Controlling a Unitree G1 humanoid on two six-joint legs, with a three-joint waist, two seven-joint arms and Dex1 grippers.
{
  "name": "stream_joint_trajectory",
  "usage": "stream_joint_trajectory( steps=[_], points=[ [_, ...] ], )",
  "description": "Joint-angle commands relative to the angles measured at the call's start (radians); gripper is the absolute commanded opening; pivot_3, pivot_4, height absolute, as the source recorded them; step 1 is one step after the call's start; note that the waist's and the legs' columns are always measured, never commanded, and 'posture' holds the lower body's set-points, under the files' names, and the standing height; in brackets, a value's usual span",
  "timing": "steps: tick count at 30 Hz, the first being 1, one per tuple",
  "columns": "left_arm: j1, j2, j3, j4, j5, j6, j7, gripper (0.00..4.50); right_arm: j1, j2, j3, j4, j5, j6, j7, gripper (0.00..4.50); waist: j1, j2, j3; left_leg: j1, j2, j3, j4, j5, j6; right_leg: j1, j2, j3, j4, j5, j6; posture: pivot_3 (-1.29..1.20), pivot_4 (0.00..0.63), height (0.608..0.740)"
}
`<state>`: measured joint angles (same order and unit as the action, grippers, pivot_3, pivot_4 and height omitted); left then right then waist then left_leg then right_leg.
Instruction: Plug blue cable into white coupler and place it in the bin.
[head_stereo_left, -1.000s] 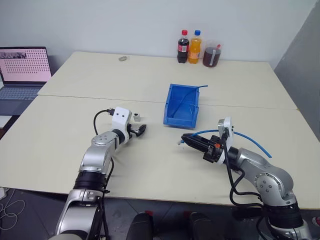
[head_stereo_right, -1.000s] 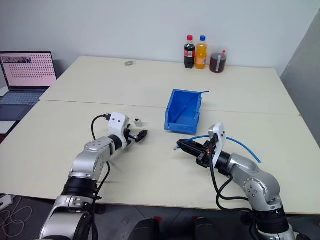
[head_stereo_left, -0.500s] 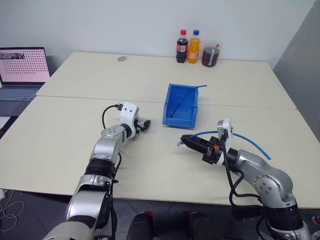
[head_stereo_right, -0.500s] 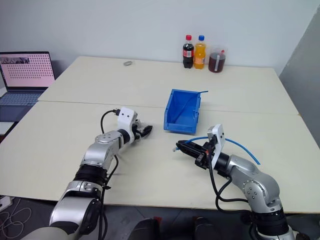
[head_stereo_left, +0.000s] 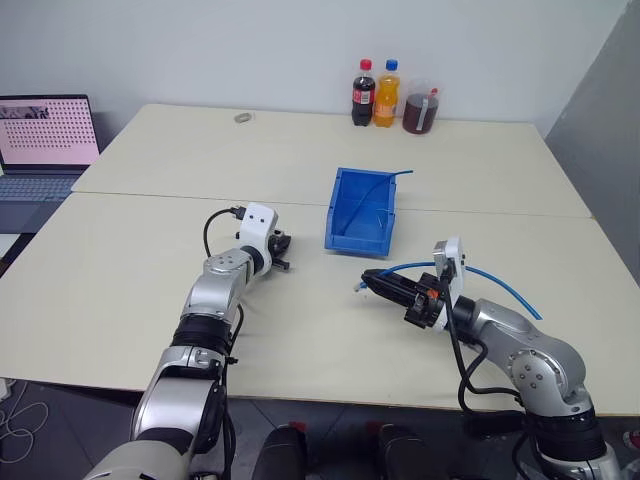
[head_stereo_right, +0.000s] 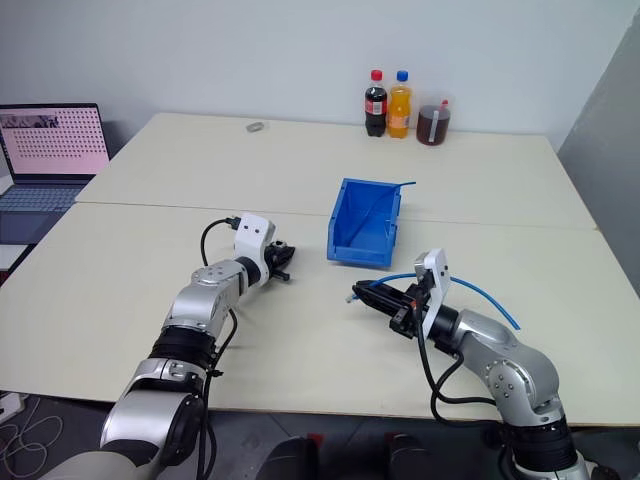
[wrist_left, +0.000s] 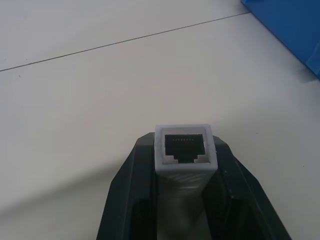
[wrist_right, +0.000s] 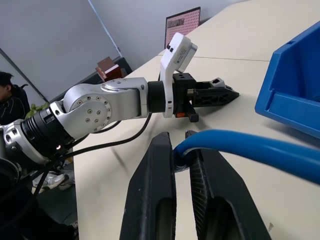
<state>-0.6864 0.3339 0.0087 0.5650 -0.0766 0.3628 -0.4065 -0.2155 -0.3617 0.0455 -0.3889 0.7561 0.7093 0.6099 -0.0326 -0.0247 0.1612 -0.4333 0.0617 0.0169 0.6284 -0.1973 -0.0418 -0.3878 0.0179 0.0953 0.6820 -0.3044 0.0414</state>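
On the cream worktop (head_stereo_left: 120, 300) the blue bin (head_stereo_left: 362, 212) stands between the arms. The right end effector (head_stereo_left: 372, 282) pinches the blue cable (head_stereo_left: 500, 283) near its plug. The left end effector (wrist_left: 182, 172) clamps the white coupler (wrist_left: 185, 145), socket facing outward. Lift the coupler, align plug squarely with socket, then push gently.
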Motion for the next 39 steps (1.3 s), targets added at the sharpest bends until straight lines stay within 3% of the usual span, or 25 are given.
stream_joint_trajectory(
  steps=[1,7,16,25,32,39],
  points=[
    [0.061,0.048,-0.025,-0.145,-0.024,0.022,-0.119,0.8,0.006,-0.022,-0.012,-0.06,-0.005,-0.019,0.013,0.11,-0.001,0.0,0.0,0.0,0.0,0.0,0.0,0.0,0.0,0.0,0.0,0.0,0.0,0.0,0.0,0.0,0.15,0.74],
    [0.163,0.162,-0.15,-0.373,-0.088,0.022,-0.478,0.8,0.063,-0.118,-0.033,-0.166,0.0,-0.01,0.027,0.11,0.003,0.0,0.0,0.0,0.0,0.001,-0.001,0.0,-0.001,-0.001,-0.001,0.0,0.0,0.0,-0.001,0.0,0.15,0.74],
    [0.118,0.181,-0.346,-0.37,-0.065,-0.111,-0.822,0.8,0.086,-0.155,0.002,-0.219,-0.061,-0.033,0.028,0.1,0.002,0.0,0.0,0.0,0.0,0.0,0.0,0.0,0.0,0.0,0.0,0.0,0.0,0.0,0.0,0.0,0.15,0.74],
    [0.055,0.146,-0.429,-0.203,0.02,-0.251,-0.903,0.8,-0.002,-0.145,0.132,-0.136,-0.225,-0.104,0.047,0.1,0.001,0.0,0.0,0.0,0.0,0.0,0.001,0.0,0.0,0.0,0.001,0.0,0.0,-0.001,0.001,0.0,0.15,0.74],
    [0.055,0.135,-0.434,-0.181,0.032,-0.269,-0.932,0.8,-0.135,-0.118,0.279,0.011,-0.388,-0.166,0.083,0.1,0.002,0.0,0.0,0.0,0.0,0.0,0.001,0.0,0.0,0.0,0.001,0.0,0.0,0.0,0.0,0.0,0.15,0.74],
    [0.06,0.136,-0.433,-0.187,0.032,-0.266,-0.938,0.8,-0.179,-0.1,0.323,0.079,-0.468,-0.193,0.107,0.1,0.003,0.0,0.0,0.0,0.0,0.0,0.001,0.0,0.0,0.0,0.001,0.0,0.0,0.0,0.0,0.0,0.15,0.74]
  ],
)
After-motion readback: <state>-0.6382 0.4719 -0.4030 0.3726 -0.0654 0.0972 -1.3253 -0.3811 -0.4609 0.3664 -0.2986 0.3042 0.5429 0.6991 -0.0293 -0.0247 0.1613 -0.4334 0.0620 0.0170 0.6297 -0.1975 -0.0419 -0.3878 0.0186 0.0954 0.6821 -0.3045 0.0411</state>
